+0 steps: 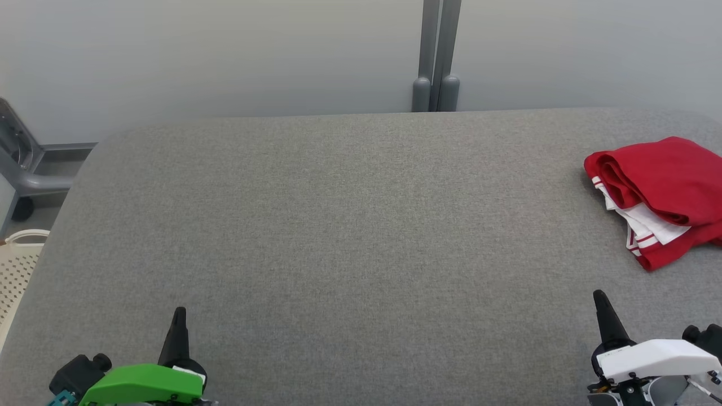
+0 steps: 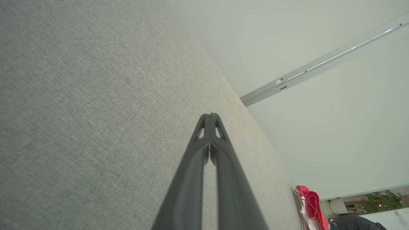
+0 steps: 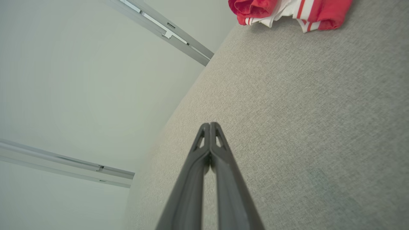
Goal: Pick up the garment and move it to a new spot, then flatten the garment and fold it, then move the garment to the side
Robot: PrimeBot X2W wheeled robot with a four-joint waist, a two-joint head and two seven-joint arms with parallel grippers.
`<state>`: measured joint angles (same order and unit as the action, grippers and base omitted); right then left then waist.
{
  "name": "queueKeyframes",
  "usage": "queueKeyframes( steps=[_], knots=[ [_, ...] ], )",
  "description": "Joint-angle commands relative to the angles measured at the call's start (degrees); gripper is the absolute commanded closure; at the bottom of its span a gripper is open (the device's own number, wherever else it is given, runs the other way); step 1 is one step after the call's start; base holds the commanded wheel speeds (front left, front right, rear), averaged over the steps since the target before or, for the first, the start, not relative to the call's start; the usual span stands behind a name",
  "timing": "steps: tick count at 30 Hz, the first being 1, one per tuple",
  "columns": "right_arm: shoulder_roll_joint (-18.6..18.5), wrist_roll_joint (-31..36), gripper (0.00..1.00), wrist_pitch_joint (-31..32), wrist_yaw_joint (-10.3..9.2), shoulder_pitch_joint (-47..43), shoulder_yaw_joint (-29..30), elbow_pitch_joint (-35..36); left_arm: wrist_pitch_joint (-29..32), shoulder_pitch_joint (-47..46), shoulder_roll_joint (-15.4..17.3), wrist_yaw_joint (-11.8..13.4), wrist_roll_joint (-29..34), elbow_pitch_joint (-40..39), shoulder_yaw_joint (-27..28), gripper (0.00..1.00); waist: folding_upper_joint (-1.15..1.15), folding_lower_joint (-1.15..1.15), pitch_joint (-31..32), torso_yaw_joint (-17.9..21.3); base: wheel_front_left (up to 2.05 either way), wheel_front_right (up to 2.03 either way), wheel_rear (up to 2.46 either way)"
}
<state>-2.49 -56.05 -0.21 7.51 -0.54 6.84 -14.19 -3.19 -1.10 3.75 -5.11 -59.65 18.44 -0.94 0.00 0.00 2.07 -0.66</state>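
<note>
Closed right tool (image 3: 210,124), garment (image 3: 322,12) beyond

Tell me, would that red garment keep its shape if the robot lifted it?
Probably floppy: the garment lies in soft rolled folds, so it would likely sag and unfold when lifted. It looks like thin cloth, so probably light. Pushed across the woven grey surface, it would likely bunch rather than slide.

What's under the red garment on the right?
The red garment lies on the gray fabric tabletop. White striped layers poke out under its top fold. Anything beneath the pile is covered.
</note>
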Motion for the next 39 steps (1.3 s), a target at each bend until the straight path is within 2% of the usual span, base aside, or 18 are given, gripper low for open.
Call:
queueKeyframes(
  steps=[1, 18, 39],
  knots=[
    [-0.3, -1.6, 1.0, 0.3, 0.0, 1.1, 0.3, 1.1, 0.3, -1.9, 0.0, -0.6, -1.5, -0.9, 0.3, 1.0, 0.0, 0.0, 0.0, 0.0, 0.0, 0.0, 0.0],
    [-0.4, -12.8, 1.0, 2.7, 0.0, 1.2, 1.6, 2.7, 3.0, -3.5, -0.2, -1.1, -11.7, -1.6, 1.0, 1.0, 0.0, 0.0, -0.6, 0.2, 0.0, 0.0, 0.0],
    [-0.5, -23.4, 1.0, 4.8, 0.0, 1.1, 2.9, 4.1, 5.6, -5.1, -0.5, -1.7, -21.1, -2.4, 1.6, 1.0, 0.0, 0.0, -1.1, 0.4, 0.0, 0.0, 0.0]
  ],
)
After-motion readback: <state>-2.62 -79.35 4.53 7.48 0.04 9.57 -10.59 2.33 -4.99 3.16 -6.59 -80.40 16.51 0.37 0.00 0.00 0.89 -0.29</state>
